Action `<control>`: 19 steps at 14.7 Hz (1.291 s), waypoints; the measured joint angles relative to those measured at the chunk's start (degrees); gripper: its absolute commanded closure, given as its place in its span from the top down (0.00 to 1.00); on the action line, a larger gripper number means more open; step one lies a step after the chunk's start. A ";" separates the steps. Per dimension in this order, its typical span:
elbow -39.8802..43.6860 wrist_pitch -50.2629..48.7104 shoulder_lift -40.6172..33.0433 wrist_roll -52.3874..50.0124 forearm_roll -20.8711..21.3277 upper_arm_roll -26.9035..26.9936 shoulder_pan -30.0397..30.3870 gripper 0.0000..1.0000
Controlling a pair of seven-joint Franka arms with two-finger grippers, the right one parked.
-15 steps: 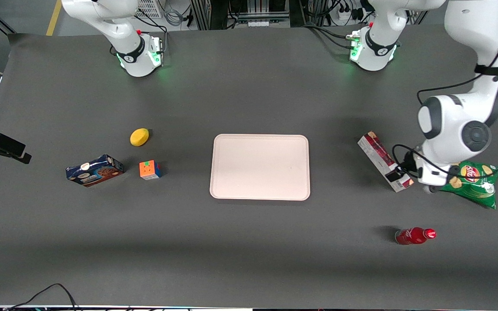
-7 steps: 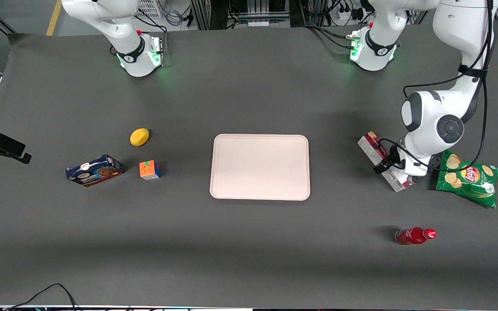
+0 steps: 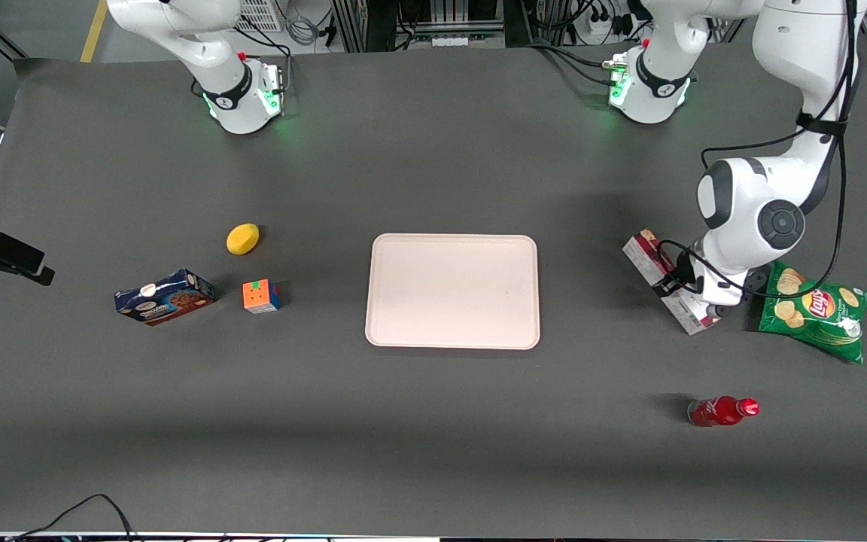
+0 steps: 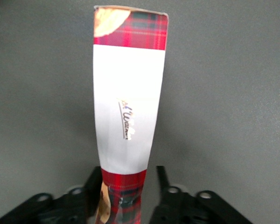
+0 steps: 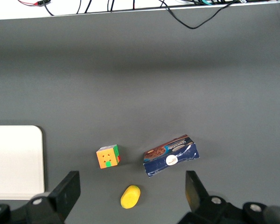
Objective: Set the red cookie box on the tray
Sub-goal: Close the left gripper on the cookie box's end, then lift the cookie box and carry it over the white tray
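Red cookie box (image 3: 667,281) flat on worktop (image 3: 433,421), well apart from tray (image 3: 452,291), toward working arm's end. End effector (image 4: 126,196) straddles box end, fingers spread, not clamped. Close squarely across narrow sides, lift level.

Robotics lab: bench-mounted arms (image 3: 230,83), cable clutter.

The gripper (image 4: 124,198) straddles the red cookie box (image 3: 667,281), fingers (image 4: 92,191) spread at either side. The green chip bag (image 3: 816,309) lies just beside it toward the working arm's end. Bare table (image 3: 591,301) separates box and tray (image 3: 452,291); the red bottle (image 3: 721,411) lies nearer the front camera, apart.
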 measured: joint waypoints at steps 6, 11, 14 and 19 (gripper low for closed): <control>2.61 -7.10 -0.64 6.01 0.19 0.18 0.03 0.04; 14.34 -23.47 -1.55 12.29 3.75 -1.54 -0.32 0.02; 23.27 -28.43 -1.84 13.66 3.93 -5.40 -1.58 0.02; 31.12 -27.28 -0.32 13.66 4.22 -14.89 -4.83 0.04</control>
